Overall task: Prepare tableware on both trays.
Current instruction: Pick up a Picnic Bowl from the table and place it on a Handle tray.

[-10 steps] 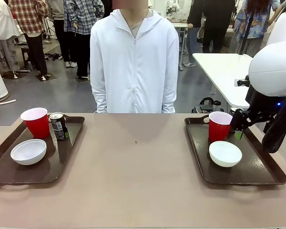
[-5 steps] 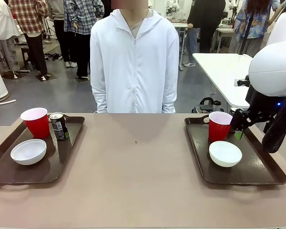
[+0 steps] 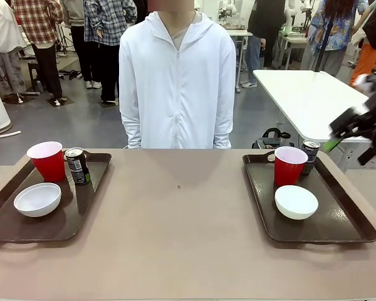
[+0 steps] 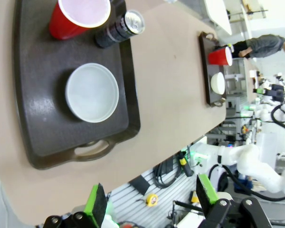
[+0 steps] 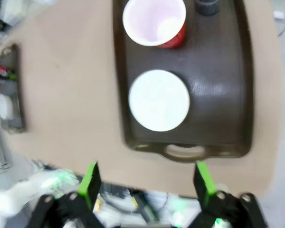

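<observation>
On the tan surface [image 3: 182, 232] we see two dark brown glossy plastic trays, left [image 3: 81, 216] and right [image 3: 338, 219], stiff, each holding a red plastic cup [image 3: 289, 164], white bowl [image 3: 296, 201] and slim black can [image 3: 310, 154]: light, slippery, best gripped round their sides. The right end effector [image 3: 341, 135], spread empty, has lifted off the right can; the left end effector [image 4: 149, 206] hangs spread too.

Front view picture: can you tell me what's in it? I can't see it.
Two brown trays sit on a tan table, the left tray and right tray, each holding a red cup, white bowl and black can. A person in white stands behind.
</observation>
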Motion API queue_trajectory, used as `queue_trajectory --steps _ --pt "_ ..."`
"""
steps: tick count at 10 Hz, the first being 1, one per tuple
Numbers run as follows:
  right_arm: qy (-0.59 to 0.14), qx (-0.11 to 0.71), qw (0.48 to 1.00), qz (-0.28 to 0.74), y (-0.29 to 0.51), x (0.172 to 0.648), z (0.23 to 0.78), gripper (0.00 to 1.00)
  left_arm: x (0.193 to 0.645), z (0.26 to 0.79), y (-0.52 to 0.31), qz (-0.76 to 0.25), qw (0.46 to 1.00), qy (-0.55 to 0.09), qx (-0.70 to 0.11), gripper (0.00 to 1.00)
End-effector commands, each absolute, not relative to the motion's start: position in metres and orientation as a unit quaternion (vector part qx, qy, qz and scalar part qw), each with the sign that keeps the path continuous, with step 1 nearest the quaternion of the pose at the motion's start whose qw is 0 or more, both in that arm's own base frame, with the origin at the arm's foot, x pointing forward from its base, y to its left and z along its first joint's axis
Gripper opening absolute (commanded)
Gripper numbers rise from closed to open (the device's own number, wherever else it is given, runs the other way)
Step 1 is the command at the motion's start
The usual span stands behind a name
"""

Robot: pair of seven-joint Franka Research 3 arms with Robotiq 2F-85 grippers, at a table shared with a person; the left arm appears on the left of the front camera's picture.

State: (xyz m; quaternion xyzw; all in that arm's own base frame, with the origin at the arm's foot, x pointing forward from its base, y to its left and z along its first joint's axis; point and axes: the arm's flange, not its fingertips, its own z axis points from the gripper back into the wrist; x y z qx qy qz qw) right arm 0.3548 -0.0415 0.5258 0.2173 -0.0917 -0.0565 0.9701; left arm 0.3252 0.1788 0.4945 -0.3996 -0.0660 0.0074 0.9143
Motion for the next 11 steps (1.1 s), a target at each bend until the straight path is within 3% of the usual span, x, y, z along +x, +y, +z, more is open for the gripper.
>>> queue_trajectory --steps 1,5,7,11 --pt "-0.098 0.332 0.934 -0.091 -0.092 0.347 0.536 1.0 0.325 0.496 0.179 0.006 0.911 -0.071 -0.407 1.0" --pt "-0.075 0.499 0.863 -0.004 -0.177 0.331 0.507 1.0 0.325 0.496 0.179 0.006 0.911 -0.071 -0.407 1.0" --pt "-0.057 0.495 0.866 0.035 -0.192 0.333 0.482 1.0 0.325 0.496 0.179 0.006 0.911 -0.071 -0.407 1.0" --pt "-0.054 0.458 0.886 -0.052 -0.199 0.345 0.459 1.0 0.325 0.496 0.179 0.006 0.911 -0.071 -0.407 1.0"
